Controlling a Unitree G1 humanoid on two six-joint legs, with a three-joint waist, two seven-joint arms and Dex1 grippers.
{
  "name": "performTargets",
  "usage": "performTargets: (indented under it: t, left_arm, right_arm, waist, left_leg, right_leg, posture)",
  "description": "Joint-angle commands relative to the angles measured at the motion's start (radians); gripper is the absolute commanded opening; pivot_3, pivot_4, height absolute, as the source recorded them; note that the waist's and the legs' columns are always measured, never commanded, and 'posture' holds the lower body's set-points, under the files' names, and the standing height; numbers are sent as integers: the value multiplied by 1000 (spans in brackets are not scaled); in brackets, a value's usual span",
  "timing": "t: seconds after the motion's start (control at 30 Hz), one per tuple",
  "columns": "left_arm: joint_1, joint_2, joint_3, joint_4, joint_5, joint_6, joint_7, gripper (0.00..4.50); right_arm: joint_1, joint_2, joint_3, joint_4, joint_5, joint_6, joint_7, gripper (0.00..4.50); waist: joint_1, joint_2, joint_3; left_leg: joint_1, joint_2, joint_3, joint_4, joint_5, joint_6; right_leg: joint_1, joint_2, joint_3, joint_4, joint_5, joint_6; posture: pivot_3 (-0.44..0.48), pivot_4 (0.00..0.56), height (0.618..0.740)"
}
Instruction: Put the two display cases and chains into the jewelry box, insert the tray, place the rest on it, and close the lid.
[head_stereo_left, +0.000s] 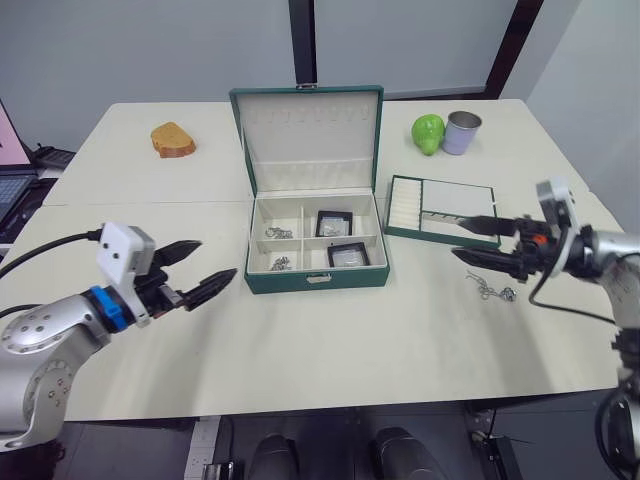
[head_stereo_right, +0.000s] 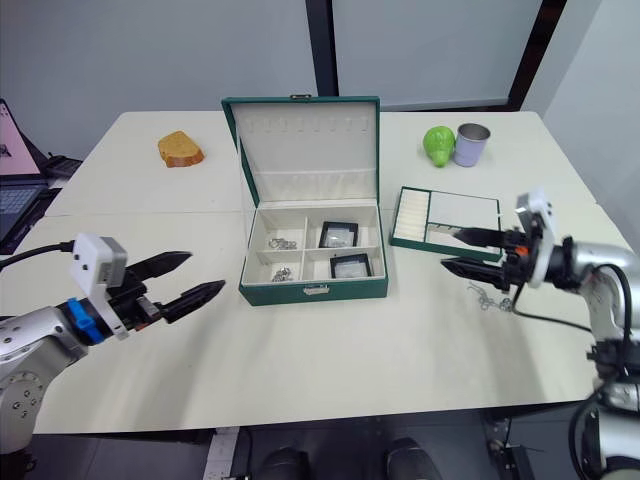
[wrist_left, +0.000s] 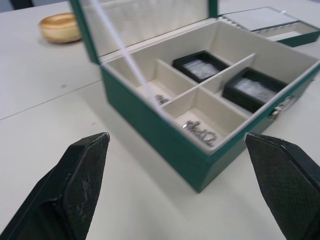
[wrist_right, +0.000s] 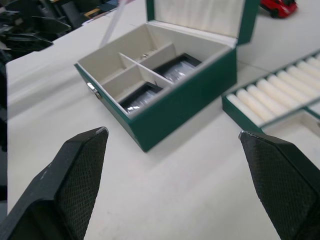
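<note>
Left gripper (head_stereo_left: 200, 268) hovers wide open beside jewelry box (head_stereo_left: 315, 272).

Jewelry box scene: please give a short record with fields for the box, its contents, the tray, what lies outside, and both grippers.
box: jewelry box at table centre, lid up
right compartments: two display cases
left compartments: chains
tray: tray on the table right of the box, not inserted
outside: one loose chain in front of the tray
left gripper: open, empty
right gripper: open, empty, above the loose chain
</note>
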Motion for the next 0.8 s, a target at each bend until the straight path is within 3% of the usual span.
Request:
performTargets:
  t: [0.03,0.3,0.43,0.8]
  left_arm:
    - [14,1,64,24,33,-58,14,4500]
    - [30,-70,126,140,115,-174,122,4500]
    - [7,-138,154,221,173,-264,240,4500]
    - [-17,-231,136,318,262,-391,387,4500]
  right_arm:
    - [75,-5,-122,-48,40,-17,-97,4459]
    - [243,85,-255,-89,38,-161,-321,4459]
    - [311,151,-305,-67,17,-269,-431,4459]
    - [385,228,-308,19,-33,-488,-603,4459]
  waist:
    - [1,0,0]
    - [3,0,0]
    - [6,0,0]
    - [21,0,-1]
  left_leg:
    - [0,0,0,0,0,0]
    - [0,0,0,0,0,0]
    - [0,0,0,0,0,0]
    - [1,0,1,0,0,0]
  right_leg:
    - [0,0,0,0,0,0]
    - [1,0,0,0,0,0]
    - [1,0,0,-1,0,0]
    - [1,0,1,1,0,0]
  posture:
    - [0,150,740]
    - [0,150,740]
    - [0,150,740]
    - [0,150,740]
